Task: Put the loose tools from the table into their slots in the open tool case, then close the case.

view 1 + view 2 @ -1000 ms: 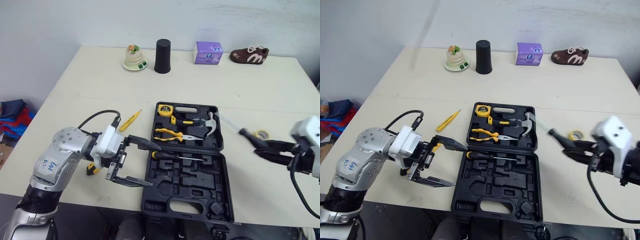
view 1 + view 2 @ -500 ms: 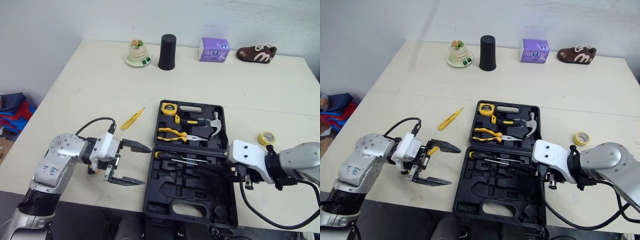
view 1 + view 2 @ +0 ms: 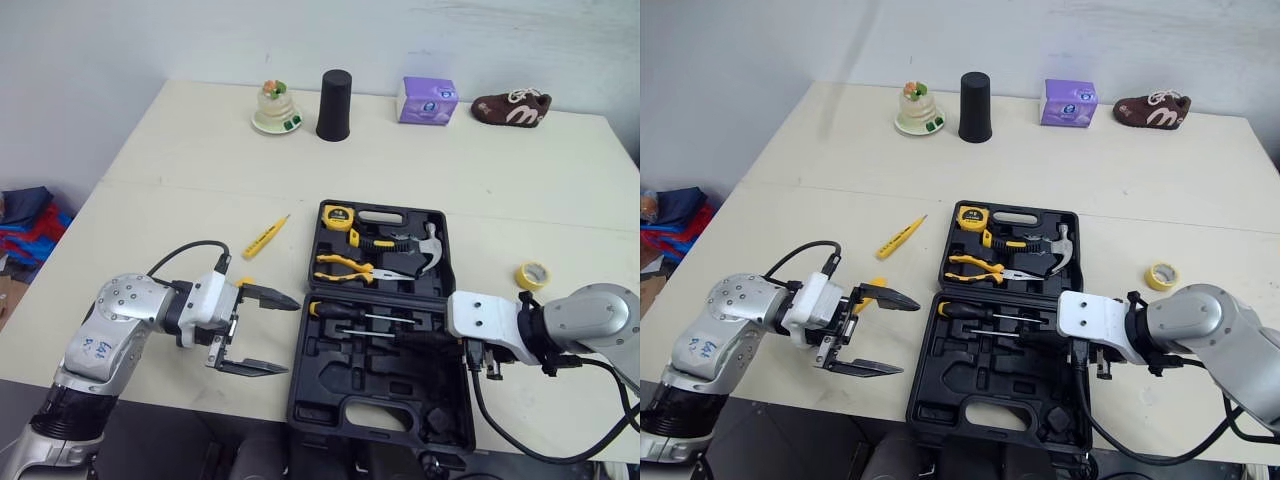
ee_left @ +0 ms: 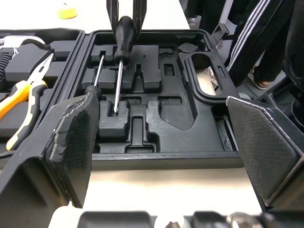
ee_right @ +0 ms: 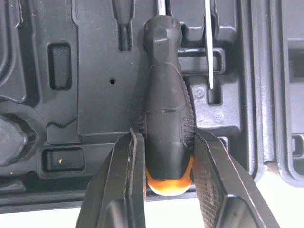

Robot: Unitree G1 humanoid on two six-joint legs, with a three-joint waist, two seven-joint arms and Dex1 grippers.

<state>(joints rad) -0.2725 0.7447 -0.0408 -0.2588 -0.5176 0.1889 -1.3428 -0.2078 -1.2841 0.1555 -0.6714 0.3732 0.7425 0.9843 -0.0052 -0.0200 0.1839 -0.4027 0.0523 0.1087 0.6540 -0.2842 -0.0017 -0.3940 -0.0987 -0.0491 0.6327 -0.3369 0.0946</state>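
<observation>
The black tool case (image 3: 440,425) lies open in the middle of the table. Its lid half holds a hammer (image 3: 425,246), pliers (image 3: 345,266) and a yellow tape measure (image 3: 333,214). One screwdriver (image 3: 330,310) sits in a slot of the near half. My right gripper (image 5: 167,137) is shut on the black handle of a second screwdriver (image 5: 167,109), holding it low over the slots just beside the first; its shaft (image 4: 117,80) points toward my left side. My left gripper (image 3: 287,335) stands open at the case's left edge, holding nothing.
A yellow tester pen (image 3: 265,236) lies left of the case and a yellow tape roll (image 3: 533,275) lies to its right. A yellow-handled tool (image 3: 868,291) shows behind my left gripper. A black cup (image 3: 335,103), purple box (image 3: 427,101), shoe (image 3: 510,106) and figurine (image 3: 275,108) line the far edge.
My right arm swung in from the table's right side over the case with the screwdriver, then brought it lower over the slots. My left gripper stayed open beside the case.
</observation>
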